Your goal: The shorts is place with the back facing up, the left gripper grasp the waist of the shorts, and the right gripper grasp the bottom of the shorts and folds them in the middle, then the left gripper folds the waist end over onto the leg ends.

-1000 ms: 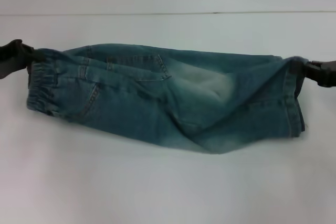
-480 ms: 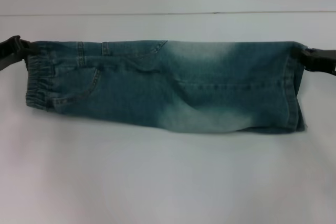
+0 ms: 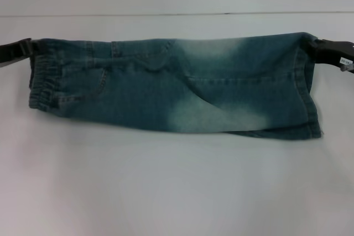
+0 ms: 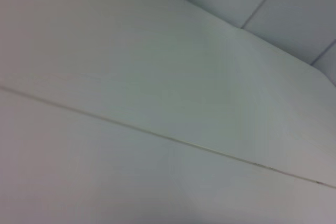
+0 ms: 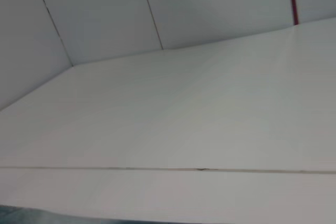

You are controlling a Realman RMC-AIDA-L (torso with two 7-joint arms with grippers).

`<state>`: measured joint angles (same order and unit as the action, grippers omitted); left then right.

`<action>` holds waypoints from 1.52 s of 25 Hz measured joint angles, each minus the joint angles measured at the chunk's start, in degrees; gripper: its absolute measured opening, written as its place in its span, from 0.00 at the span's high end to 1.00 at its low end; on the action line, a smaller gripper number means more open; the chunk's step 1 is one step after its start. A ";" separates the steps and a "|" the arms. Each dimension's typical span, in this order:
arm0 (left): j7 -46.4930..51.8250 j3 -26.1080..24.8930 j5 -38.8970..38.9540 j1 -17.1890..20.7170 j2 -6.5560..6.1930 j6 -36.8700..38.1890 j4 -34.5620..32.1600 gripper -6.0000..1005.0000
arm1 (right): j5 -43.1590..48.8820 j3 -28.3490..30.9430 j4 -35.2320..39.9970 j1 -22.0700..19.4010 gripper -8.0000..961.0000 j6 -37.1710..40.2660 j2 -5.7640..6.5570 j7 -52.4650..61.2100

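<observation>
The denim shorts (image 3: 177,84) lie stretched sideways across the white worktop (image 3: 177,192), folded lengthwise into a long band. The elastic waist is at the robot's left end and the hemmed leg ends are at its right end. The left tool (image 3: 25,48) is pinching the far corner of the waistband, its dark body reaching in from the left edge of the head view. The right tool (image 3: 316,46) is clamped on the far corner of the leg hems, with a small white label showing on its black body. A pale, faded patch runs across the middle of the denim, and a back pocket seam shows nearer the waist. The wrist views show mostly the bare worktop, its seam line and panelled walls (image 5: 105,9) behind.
</observation>
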<state>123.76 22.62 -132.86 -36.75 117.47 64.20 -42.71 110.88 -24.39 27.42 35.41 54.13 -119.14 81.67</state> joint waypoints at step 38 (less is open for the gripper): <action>20.94 6.09 -10.84 4.19 -2.20 12.15 -8.96 0.07 | -2.34 -6.58 8.39 -7.13 0.12 40.12 4.43 3.48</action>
<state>144.71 28.71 -143.71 -32.57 115.28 76.35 -51.67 108.53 -30.97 35.81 28.28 94.25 -114.71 85.16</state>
